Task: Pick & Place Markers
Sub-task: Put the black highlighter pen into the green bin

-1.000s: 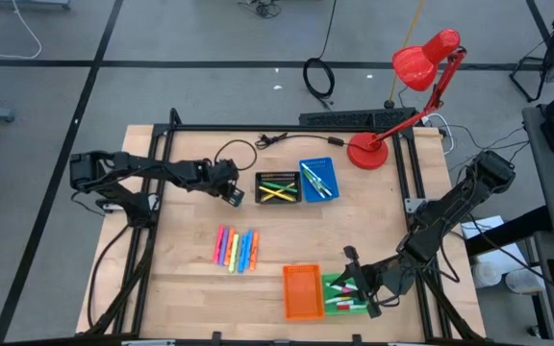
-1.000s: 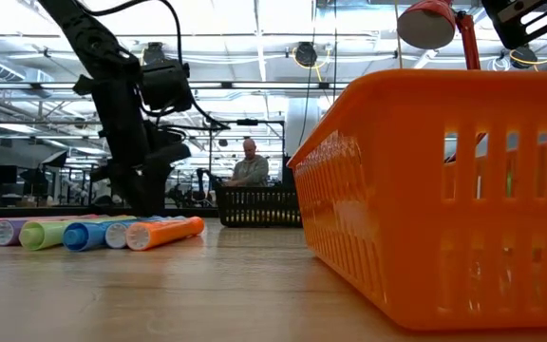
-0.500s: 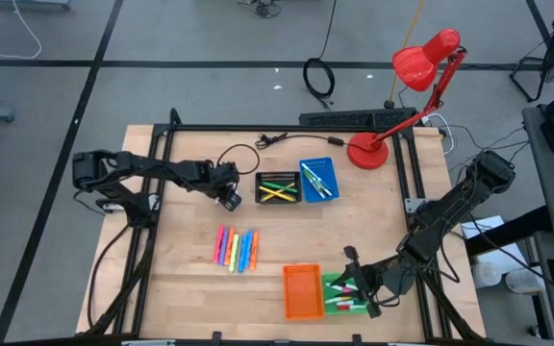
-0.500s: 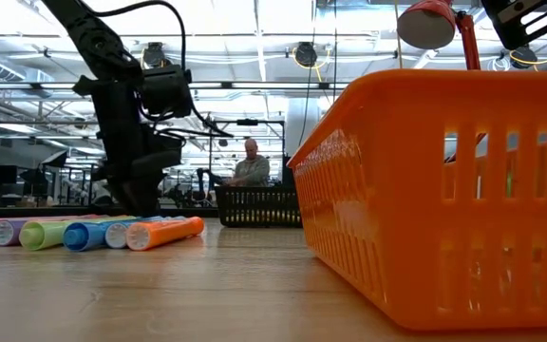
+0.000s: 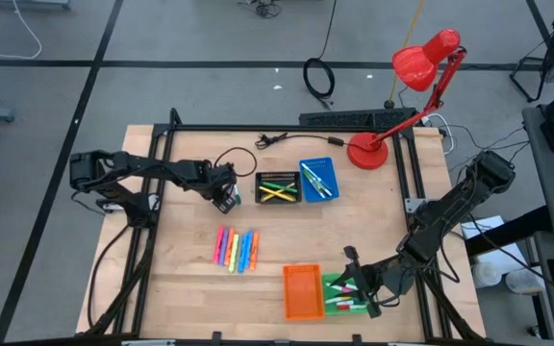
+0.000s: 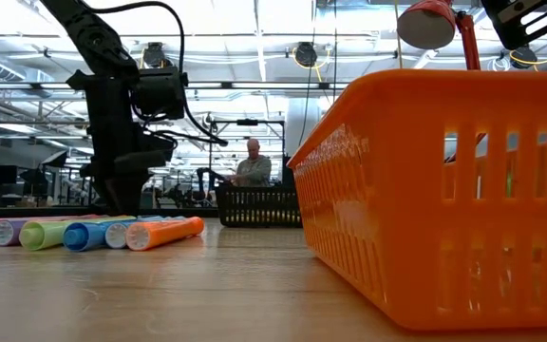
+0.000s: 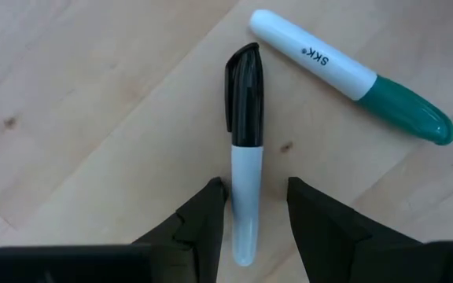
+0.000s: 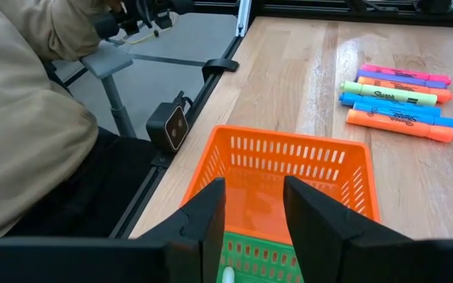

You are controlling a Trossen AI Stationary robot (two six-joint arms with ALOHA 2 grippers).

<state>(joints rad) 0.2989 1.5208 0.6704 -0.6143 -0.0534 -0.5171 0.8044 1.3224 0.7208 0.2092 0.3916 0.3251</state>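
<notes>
A: How are the markers made out?

B: A row of loose markers [image 5: 236, 249] is laid side by side on the table [image 5: 181, 288], in pink, purple, orange, yellow-green and blue. More are seen in the black tray [image 5: 278, 187], the blue tray [image 5: 317, 180] and the green tray [image 5: 344, 295]. In the left wrist view a black-capped marker [image 7: 244, 145] with a white body is shown, and beside it, apart, a green-capped marker [image 7: 352, 75] of the same build.

A: What is given by one view and not by another?

B: Those two are hardly made out from above. From table height the row is seen end-on, the orange tray [image 6: 444, 190] fills the right side, and a seated person [image 6: 251, 163] is seen far behind. In the right wrist view a beige sleeve [image 8: 22, 118] is caught at the table's edge.

A: And the arms?

B: The left arm is stretched across the table's far side, its left claw [image 7: 254, 212] pointed down beside the black tray. Its fingers are spread, with the white body lying between them; no contact is seen. The right arm is folded low at the near right corner, the right claw [image 8: 250, 212] held spread and empty above the green tray, next to the orange one.
</notes>
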